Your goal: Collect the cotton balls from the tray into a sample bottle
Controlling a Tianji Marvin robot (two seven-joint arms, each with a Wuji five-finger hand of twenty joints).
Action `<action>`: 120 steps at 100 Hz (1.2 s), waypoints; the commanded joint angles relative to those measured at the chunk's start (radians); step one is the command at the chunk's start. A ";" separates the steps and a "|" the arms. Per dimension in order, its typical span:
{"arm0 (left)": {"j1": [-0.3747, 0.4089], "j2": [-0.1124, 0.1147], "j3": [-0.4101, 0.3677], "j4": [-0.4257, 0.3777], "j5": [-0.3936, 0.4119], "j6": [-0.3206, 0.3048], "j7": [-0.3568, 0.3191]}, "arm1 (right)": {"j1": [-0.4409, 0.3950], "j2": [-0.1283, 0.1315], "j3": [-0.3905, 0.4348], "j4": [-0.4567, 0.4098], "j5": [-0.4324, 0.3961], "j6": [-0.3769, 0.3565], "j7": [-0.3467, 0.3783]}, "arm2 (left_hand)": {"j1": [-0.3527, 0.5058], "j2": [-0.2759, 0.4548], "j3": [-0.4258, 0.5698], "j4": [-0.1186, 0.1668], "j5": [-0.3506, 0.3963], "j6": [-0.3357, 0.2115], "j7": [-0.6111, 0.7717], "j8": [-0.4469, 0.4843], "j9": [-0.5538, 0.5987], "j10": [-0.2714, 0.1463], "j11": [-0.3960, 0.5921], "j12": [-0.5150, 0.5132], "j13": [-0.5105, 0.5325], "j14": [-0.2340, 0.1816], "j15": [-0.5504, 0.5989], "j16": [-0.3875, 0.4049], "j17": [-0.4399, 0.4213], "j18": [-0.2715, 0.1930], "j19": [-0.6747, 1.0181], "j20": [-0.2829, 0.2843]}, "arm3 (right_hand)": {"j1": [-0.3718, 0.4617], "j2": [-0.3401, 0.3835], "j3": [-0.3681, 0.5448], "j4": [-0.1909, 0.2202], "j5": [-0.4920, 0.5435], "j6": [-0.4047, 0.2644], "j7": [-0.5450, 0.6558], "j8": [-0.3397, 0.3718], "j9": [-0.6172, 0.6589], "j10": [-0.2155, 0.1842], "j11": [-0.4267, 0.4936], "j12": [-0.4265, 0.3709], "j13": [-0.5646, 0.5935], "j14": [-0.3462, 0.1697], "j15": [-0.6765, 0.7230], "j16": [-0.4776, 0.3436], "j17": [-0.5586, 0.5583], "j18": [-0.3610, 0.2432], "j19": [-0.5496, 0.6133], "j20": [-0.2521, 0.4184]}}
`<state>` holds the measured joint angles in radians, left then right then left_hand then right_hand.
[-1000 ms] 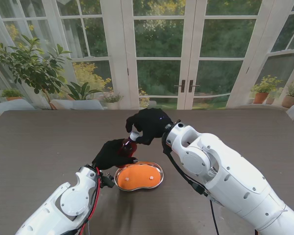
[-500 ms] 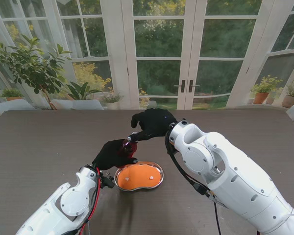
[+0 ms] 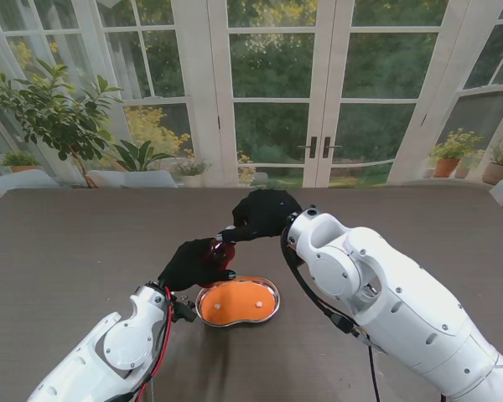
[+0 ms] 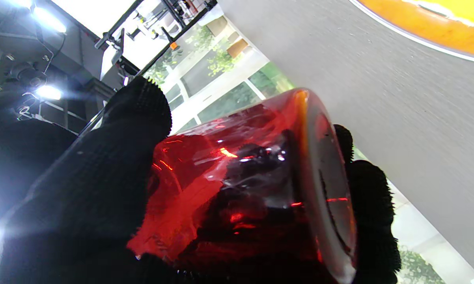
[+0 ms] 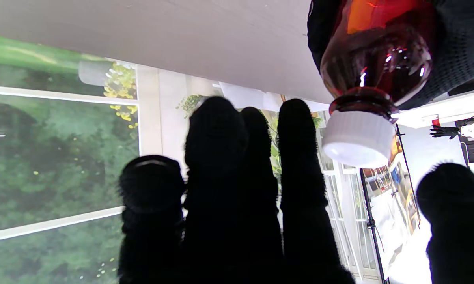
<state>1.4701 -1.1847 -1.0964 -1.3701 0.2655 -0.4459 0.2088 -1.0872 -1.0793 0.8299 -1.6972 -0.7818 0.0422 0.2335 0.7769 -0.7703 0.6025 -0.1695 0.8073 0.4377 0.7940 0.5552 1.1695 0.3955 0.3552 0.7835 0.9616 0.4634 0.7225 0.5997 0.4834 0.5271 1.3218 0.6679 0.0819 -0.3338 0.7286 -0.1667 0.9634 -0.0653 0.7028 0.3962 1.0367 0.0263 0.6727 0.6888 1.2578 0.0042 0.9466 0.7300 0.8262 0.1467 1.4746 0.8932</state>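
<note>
The left hand (image 3: 193, 263) has its black-gloved fingers wrapped right around the body of the amber sample bottle (image 3: 219, 251), holding it up off the desk (image 3: 67, 243) just past the far-left edge of the tray (image 3: 272, 295). In the left wrist view the bottle (image 4: 252, 189) fills most of the frame with fingers on both sides of it, so that grip looks solid.

The right hand (image 3: 262, 214) sits just beyond the bottle, farther from the robot, with its fingertips close to the bottle's top. In the right wrist view the white cap (image 5: 357, 138) is still on the neck, and it sits in the gap between the spread fingers (image 5: 300, 157) and the thumb (image 5: 454, 205). Nothing is touching it, so that hand is open and holding nothing.

The tray is a kidney-shaped metal dish with an orange inside, and a couple of small white cotton balls (image 3: 259, 303) lie in it, tiny and hard to make out.

There's plenty of bare desk on both sides and toward the far edge by the windows. The big white right forearm (image 3: 386, 301) runs clear of the tray, off to its right.
</note>
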 commanded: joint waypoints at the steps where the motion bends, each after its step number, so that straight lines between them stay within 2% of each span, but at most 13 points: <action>1: 0.002 -0.004 -0.002 -0.003 -0.001 0.000 -0.017 | 0.001 -0.003 -0.005 0.004 -0.004 -0.010 0.009 | 0.176 0.200 0.155 0.010 0.078 -0.225 0.167 0.032 0.060 -0.102 0.005 -0.003 -0.001 0.006 0.014 0.017 -0.050 -0.028 -0.029 0.009 | 0.019 -0.026 0.052 0.024 0.048 -0.032 0.023 0.039 0.017 -0.003 0.013 0.017 0.055 0.003 0.029 0.012 0.012 0.023 0.051 0.015; 14: 0.003 -0.005 -0.001 -0.004 -0.002 0.000 -0.016 | 0.004 -0.005 -0.011 0.011 -0.008 -0.025 -0.003 | 0.176 0.201 0.154 0.010 0.078 -0.226 0.166 0.032 0.059 -0.102 0.005 -0.004 -0.001 0.005 0.014 0.017 -0.050 -0.028 -0.029 0.009 | 0.041 -0.080 0.166 0.008 0.081 -0.101 0.021 0.055 0.040 -0.014 0.017 0.021 0.057 -0.002 0.051 0.011 0.021 0.022 0.054 0.009; 37: 0.005 -0.004 -0.002 -0.005 -0.003 0.002 -0.018 | 0.007 -0.008 -0.014 0.024 -0.006 -0.046 -0.025 | 0.176 0.202 0.153 0.010 0.078 -0.225 0.165 0.032 0.059 -0.101 0.005 -0.004 -0.002 0.007 0.013 0.017 -0.050 -0.027 -0.029 0.009 | 0.094 -0.145 0.302 0.001 0.065 -0.121 0.000 0.055 0.052 -0.024 0.017 0.023 0.058 -0.017 0.071 0.006 0.025 0.026 0.055 0.006; 39: 0.005 -0.004 -0.002 -0.005 -0.003 0.003 -0.018 | 0.007 -0.008 -0.014 0.024 -0.004 -0.048 -0.024 | 0.177 0.202 0.154 0.010 0.078 -0.224 0.165 0.032 0.059 -0.101 0.005 -0.005 -0.001 0.007 0.013 0.017 -0.050 -0.027 -0.029 0.009 | 0.114 -0.160 0.318 -0.051 0.045 -0.128 0.001 0.021 0.051 -0.025 0.016 0.023 0.060 -0.017 0.070 0.002 0.024 0.024 0.054 0.005; 41: 0.006 -0.004 -0.002 -0.005 -0.003 0.003 -0.018 | 0.007 -0.008 -0.013 0.025 -0.002 -0.051 -0.024 | 0.176 0.202 0.153 0.010 0.078 -0.224 0.165 0.032 0.059 -0.101 0.005 -0.005 -0.001 0.005 0.014 0.017 -0.050 -0.027 -0.029 0.009 | 0.119 -0.165 0.322 -0.061 0.041 -0.129 0.005 0.011 0.050 -0.025 0.016 0.023 0.059 -0.018 0.069 0.001 0.024 0.024 0.054 0.005; 43: 0.006 -0.004 -0.002 -0.006 -0.003 0.004 -0.018 | 0.007 -0.008 -0.013 0.026 0.001 -0.054 -0.024 | 0.176 0.202 0.153 0.010 0.079 -0.225 0.166 0.033 0.060 -0.102 0.005 -0.005 0.000 0.005 0.014 0.017 -0.050 -0.028 -0.029 0.009 | 0.140 -0.187 0.333 -0.086 0.017 -0.135 0.041 -0.047 0.048 -0.025 0.015 0.023 0.058 -0.020 0.069 0.001 0.023 0.023 0.053 0.004; 56: 0.006 -0.004 -0.002 -0.006 -0.003 0.004 -0.019 | 0.008 -0.009 -0.011 0.033 0.008 -0.072 -0.031 | 0.175 0.202 0.153 0.010 0.078 -0.226 0.165 0.033 0.059 -0.103 0.005 -0.005 -0.001 0.006 0.014 0.017 -0.049 -0.028 -0.029 0.009 | 0.193 -0.246 0.369 -0.133 -0.050 -0.141 0.077 -0.091 0.045 -0.037 0.018 0.022 0.059 -0.029 0.065 -0.001 0.022 0.016 0.048 0.002; 84: 0.004 -0.003 0.000 -0.005 -0.005 0.005 -0.024 | 0.012 -0.007 -0.006 0.033 0.012 -0.099 -0.023 | 0.175 0.201 0.153 0.010 0.078 -0.227 0.165 0.034 0.059 -0.103 0.006 -0.005 0.000 0.005 0.014 0.017 -0.049 -0.028 -0.028 0.009 | 0.220 -0.280 0.413 -0.113 -0.137 -0.128 0.029 -0.135 0.027 -0.038 0.015 0.017 0.057 -0.033 0.041 -0.007 0.013 0.012 0.039 -0.001; 101: 0.004 -0.003 0.001 -0.005 -0.005 0.006 -0.026 | 0.015 -0.009 -0.007 0.038 0.010 -0.111 -0.037 | 0.176 0.201 0.154 0.010 0.078 -0.225 0.165 0.034 0.059 -0.103 0.007 -0.005 -0.002 0.006 0.013 0.017 -0.050 -0.028 -0.029 0.009 | 0.258 -0.354 0.468 -0.066 -0.176 -0.126 -0.020 -0.118 0.024 -0.048 0.020 0.013 0.059 -0.046 0.041 -0.001 0.014 0.008 0.034 -0.003; 107: 0.004 -0.002 0.001 -0.005 -0.006 0.006 -0.027 | 0.016 -0.010 -0.009 0.040 0.007 -0.115 -0.044 | 0.177 0.202 0.153 0.010 0.078 -0.226 0.165 0.034 0.058 -0.102 0.006 -0.005 -0.002 0.005 0.013 0.017 -0.051 -0.028 -0.030 0.009 | 0.283 -0.410 0.496 -0.010 -0.181 -0.131 -0.050 -0.077 0.026 -0.054 0.025 0.011 0.060 -0.050 0.046 0.002 0.017 0.005 0.033 -0.005; 112: 0.004 -0.002 0.001 -0.005 -0.006 0.006 -0.028 | 0.017 -0.010 -0.011 0.042 0.000 -0.120 -0.049 | 0.177 0.202 0.152 0.010 0.077 -0.226 0.165 0.034 0.058 -0.102 0.006 -0.005 -0.001 0.004 0.014 0.017 -0.052 -0.029 -0.030 0.009 | 0.295 -0.437 0.498 -0.019 -0.181 -0.134 -0.051 -0.069 0.029 -0.057 0.028 0.015 0.061 -0.055 0.049 0.003 0.019 0.003 0.033 -0.006; 114: 0.004 -0.002 0.001 -0.005 -0.007 0.006 -0.028 | 0.017 -0.010 -0.011 0.043 -0.002 -0.122 -0.052 | 0.177 0.203 0.152 0.010 0.077 -0.226 0.164 0.034 0.058 -0.101 0.006 -0.006 -0.002 0.004 0.013 0.017 -0.052 -0.029 -0.030 0.009 | 0.304 -0.461 0.506 -0.047 -0.185 -0.136 -0.057 -0.058 0.034 -0.059 0.027 0.024 0.061 -0.058 0.054 0.005 0.023 0.000 0.032 -0.008; 120: 0.004 -0.003 0.002 -0.005 -0.008 0.006 -0.028 | 0.018 -0.011 -0.012 0.045 -0.007 -0.125 -0.059 | 0.177 0.203 0.152 0.010 0.077 -0.224 0.164 0.033 0.058 -0.101 0.005 -0.006 -0.003 0.005 0.013 0.017 -0.051 -0.029 -0.029 0.009 | 0.327 -0.509 0.514 -0.085 -0.189 -0.140 -0.062 -0.049 0.038 -0.062 0.024 0.038 0.061 -0.061 0.055 0.003 0.024 0.001 0.032 -0.009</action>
<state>1.4730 -1.1838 -1.0965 -1.3706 0.2613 -0.4414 0.2019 -1.0719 -1.0847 0.8208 -1.6531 -0.7796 -0.0758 0.1681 0.7773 -0.7703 0.6025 -0.1695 0.8073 0.4377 0.7940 0.5552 1.1695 0.3954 0.3551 0.7834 0.9614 0.4634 0.7224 0.5997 0.4829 0.5271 1.3216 0.6682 0.3598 -0.7857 1.1749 -0.2341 0.7963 -0.1706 0.6523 0.3148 1.0694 -0.0104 0.6754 0.7028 1.2706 -0.0268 0.9843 0.7306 0.8403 0.1528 1.4751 0.8918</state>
